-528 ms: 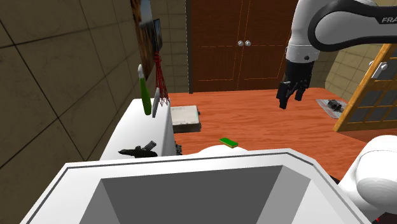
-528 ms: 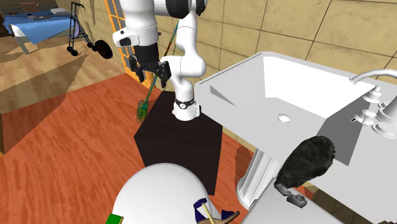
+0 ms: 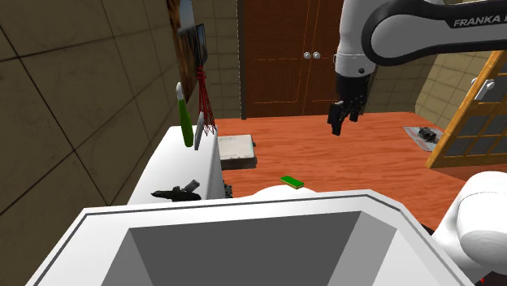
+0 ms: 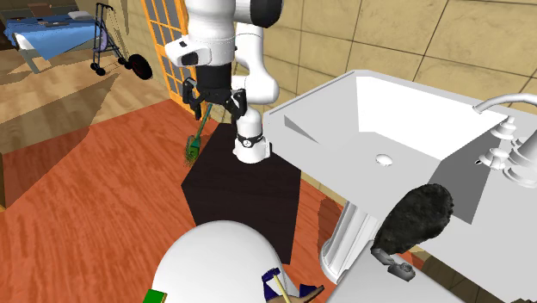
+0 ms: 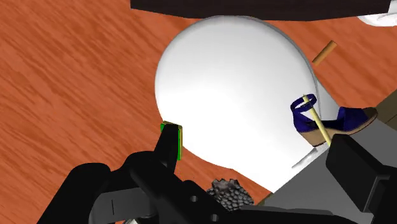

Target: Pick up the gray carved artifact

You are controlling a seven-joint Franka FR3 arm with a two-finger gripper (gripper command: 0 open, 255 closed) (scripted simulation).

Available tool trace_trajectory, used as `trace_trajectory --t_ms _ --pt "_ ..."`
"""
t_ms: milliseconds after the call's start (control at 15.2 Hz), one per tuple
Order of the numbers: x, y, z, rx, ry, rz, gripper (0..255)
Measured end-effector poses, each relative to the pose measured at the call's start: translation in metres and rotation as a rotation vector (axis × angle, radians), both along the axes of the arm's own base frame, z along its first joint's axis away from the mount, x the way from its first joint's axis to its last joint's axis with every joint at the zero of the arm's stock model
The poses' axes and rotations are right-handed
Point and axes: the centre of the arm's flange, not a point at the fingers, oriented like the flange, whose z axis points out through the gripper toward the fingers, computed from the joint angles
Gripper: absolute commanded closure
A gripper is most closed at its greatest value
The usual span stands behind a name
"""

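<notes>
The gray carved artifact is a small rough lump beside the rim of a big white dome. In the wrist view it sits between my two black fingers, far below them and untouched. My gripper is open and holds nothing. In the shoulder view the gripper hangs high over the red wooden floor, in front of the brown doors. In the second exterior view the gripper hangs above the black stand with its fingers apart.
A green card sticks to the dome's edge, and a blue shoe with a stick lies beside the dome. A white sink basin is in the foreground. A black bristly thing lies by it. A gray flat box rests on the floor.
The arm has swung toward the shoulder view's left and the hand has turned about its axis. The fingers stay apart. Nothing else has moved.
</notes>
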Motion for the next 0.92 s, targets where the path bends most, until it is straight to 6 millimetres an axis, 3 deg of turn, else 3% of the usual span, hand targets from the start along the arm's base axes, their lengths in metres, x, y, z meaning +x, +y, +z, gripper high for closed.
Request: trace_trajectory --t_ms 528,924 --pt "0.055 0.100 0.013 -0.095 -0.037 0.204 0" --pt "0.077 0.177 0.015 -0.166 -0.064 0.358 0"
